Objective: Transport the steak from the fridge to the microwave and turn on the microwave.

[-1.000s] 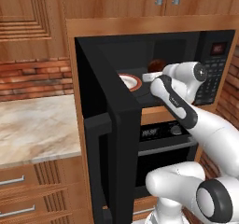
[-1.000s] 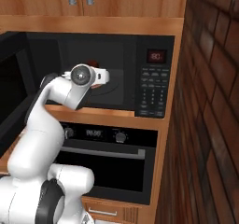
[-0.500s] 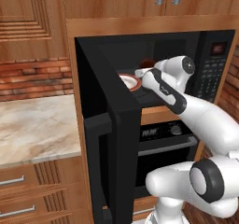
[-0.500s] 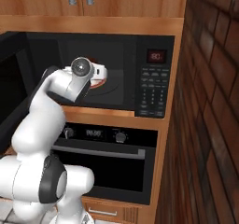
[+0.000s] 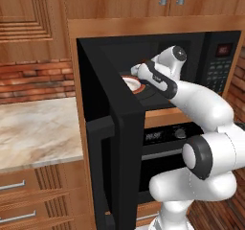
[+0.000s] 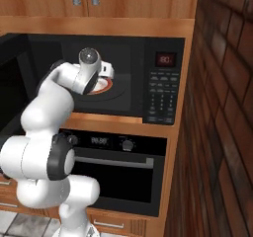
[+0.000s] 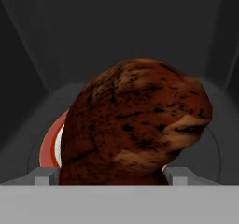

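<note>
Wooden cabinets, a brick backsplash and a marble counter point(image 5: 33, 128) at the left frame the left base view, where the microwave point(image 5: 191, 61) stands with its door point(image 5: 112, 143) swung open across the centre; the gripper point(image 5: 136, 72) is seen reaching into the cavity above a red-rimmed plate point(image 5: 133, 84), its jaws too hidden to judge. Right base view: the arm is shown bent into the cavity at centre left, the plate point(image 6: 105, 86) lying just beyond the hand, with the button panel point(image 6: 163, 95) and red display at the right and a black oven point(image 6: 118, 167) below. Hand view: the steak point(image 7: 135, 125) fills the centre, directly ahead of and between the finger tips point(image 7: 179, 174) at the bottom edge, the plate's rim point(image 7: 50, 141) curving behind it at the left. The jaws stand wide apart; whether they press the steak cannot be told. Placement appears to be the step in hand: the steak is best left centred on the plate, and the hand drawn straight back without brushing it or the door.
</note>
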Motion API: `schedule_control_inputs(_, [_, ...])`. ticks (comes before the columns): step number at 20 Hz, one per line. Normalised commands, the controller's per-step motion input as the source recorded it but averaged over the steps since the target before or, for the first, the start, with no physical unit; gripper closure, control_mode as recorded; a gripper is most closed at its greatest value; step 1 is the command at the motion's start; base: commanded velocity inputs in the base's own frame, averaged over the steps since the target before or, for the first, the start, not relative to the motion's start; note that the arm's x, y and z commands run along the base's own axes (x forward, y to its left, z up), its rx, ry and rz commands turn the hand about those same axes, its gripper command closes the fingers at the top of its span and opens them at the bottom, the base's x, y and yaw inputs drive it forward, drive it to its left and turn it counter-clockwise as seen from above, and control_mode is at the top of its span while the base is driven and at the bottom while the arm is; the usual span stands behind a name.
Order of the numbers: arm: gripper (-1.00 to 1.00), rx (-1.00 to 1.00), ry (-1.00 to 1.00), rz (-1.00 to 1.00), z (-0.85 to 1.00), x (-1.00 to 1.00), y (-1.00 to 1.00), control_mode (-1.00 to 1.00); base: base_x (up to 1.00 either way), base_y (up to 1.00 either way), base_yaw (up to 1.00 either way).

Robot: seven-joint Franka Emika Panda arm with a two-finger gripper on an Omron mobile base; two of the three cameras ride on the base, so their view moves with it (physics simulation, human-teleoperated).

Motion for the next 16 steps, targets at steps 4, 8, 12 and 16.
schedule_control_inputs(4, [1.00, 0.01, 0.12, 0.00, -0.16, 0.29, 0.05, -1.00, 0.00, 0.00, 0.00])
schedule_control_inputs(8, [1.00, 0.02, 0.09, 0.00, -0.19, 0.28, 0.15, -1.00, 0.00, 0.00, 0.00])
schedule_control_inputs(12, [1.00, 0.01, 0.06, 0.00, -0.24, 0.20, 0.20, -1.00, 0.00, 0.00, 0.00])
schedule_control_inputs(16, [1.00, 0.01, 0.03, 0.00, -0.22, 0.15, 0.11, -1.00, 0.00, 0.00, 0.00])
